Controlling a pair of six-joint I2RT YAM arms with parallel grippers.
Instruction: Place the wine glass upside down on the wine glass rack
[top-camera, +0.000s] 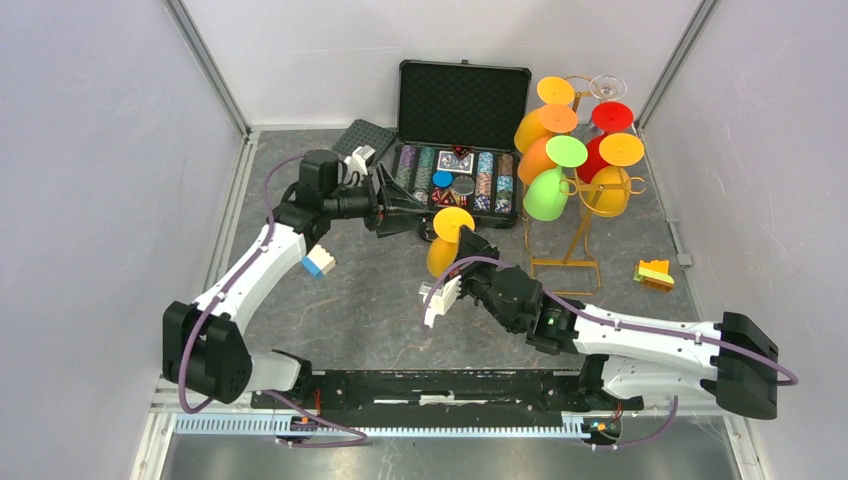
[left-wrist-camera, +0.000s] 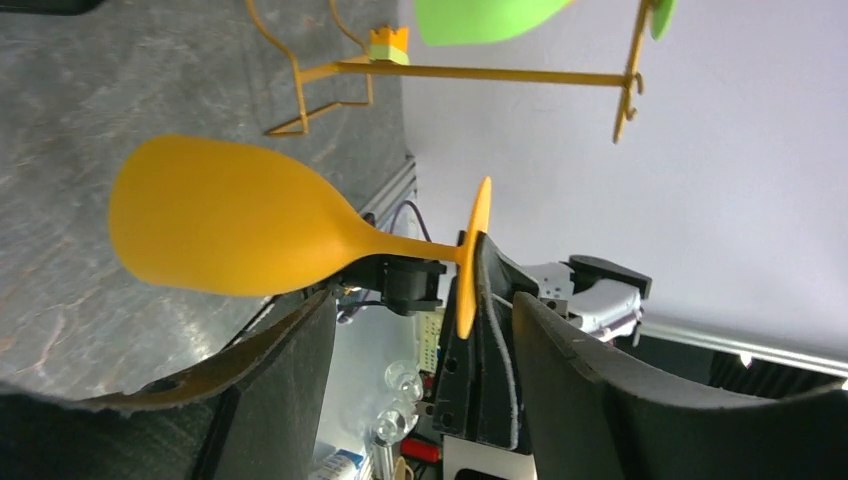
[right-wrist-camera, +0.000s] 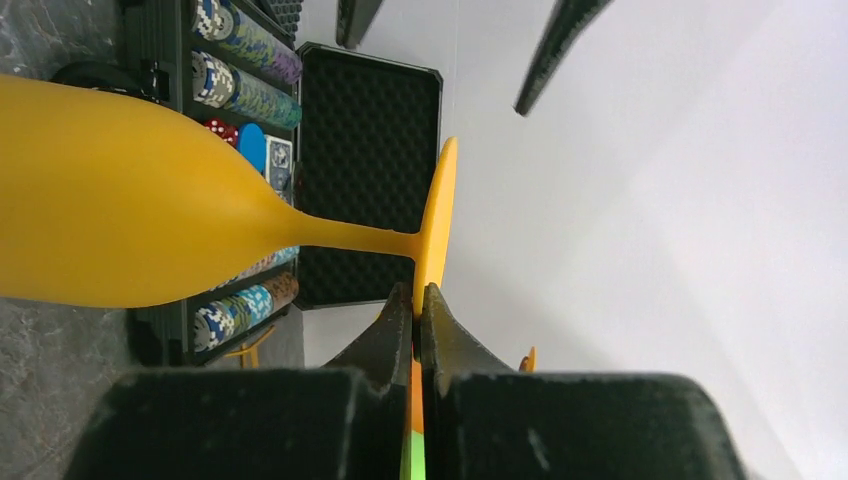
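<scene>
Gold wire makes up the wine glass rack, the largest thing you need to reckon with. It stands on the right side of the table, well apart from the glass, and its top rails are already crowded with hung glasses. The black poker chip case lies open behind, away from the route.

Your right gripper is pinched tight on the rim of the foot, so it carries the orange wine glass by that thin disc alone. The glass hangs over the middle of the table with its foot up, its bowl down and its long axis roughly upright, which is the way it must go on.

Your left gripper has its jaws apart and holds nothing. It faces the glass from the side away from the rack, close to the stem. I cannot tell whether it touches.

From the holding gripper the rack lies to the right, and the right arm is the nearer one. I judge that the stem must enter a free rail sideways with the foot above it.
</scene>
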